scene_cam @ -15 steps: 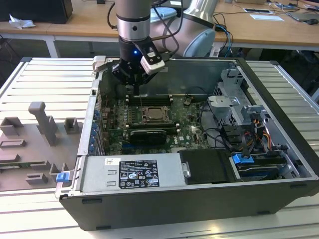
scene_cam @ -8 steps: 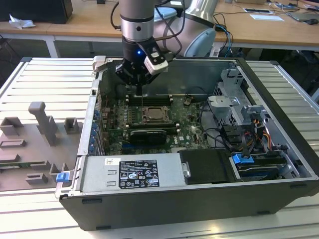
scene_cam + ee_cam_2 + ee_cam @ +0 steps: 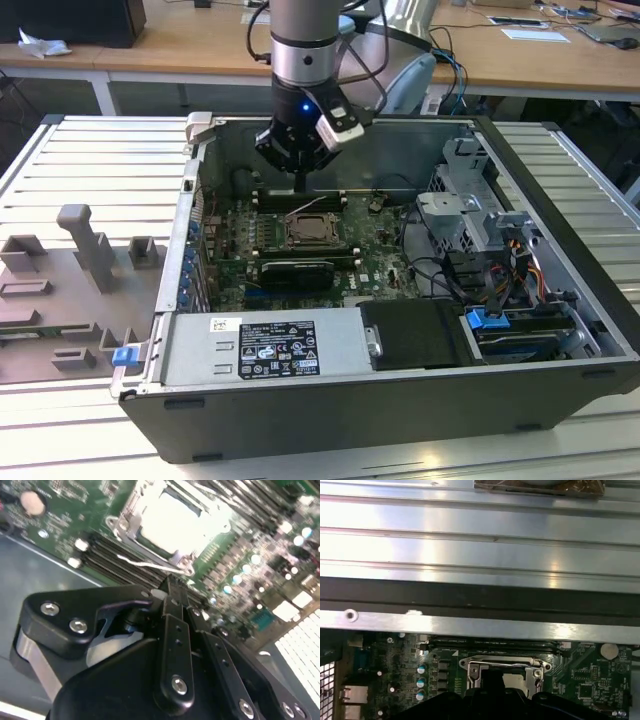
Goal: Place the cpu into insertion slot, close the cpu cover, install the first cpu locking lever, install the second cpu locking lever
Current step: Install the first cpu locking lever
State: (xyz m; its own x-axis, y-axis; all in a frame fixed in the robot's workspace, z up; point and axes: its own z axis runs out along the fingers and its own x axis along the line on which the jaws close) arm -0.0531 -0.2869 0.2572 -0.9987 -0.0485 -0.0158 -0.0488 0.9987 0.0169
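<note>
The insertion slot (image 3: 305, 232) sits in the middle of the green board inside the open computer case. In the second wrist view the cpu (image 3: 175, 520) lies in it with its pale top showing. The silvery cpu cover (image 3: 127, 522) frames the chip and lies flat over it. A thin wire lever (image 3: 145, 562) runs along the socket's edge on the gripper's side, and its end stands off the socket. My gripper (image 3: 300, 187) hangs just above the socket's far edge, over the memory slots. Its fingers (image 3: 172, 610) are pressed together, shut, with nothing between them.
Long black memory slots (image 3: 300, 197) run behind the socket and a black card (image 3: 292, 272) lies in front of it. A power supply (image 3: 265, 345) fills the near side, with a drive cage and cables (image 3: 470, 215) at the exterior view's right. A grey fixture (image 3: 85, 250) stands outside the case.
</note>
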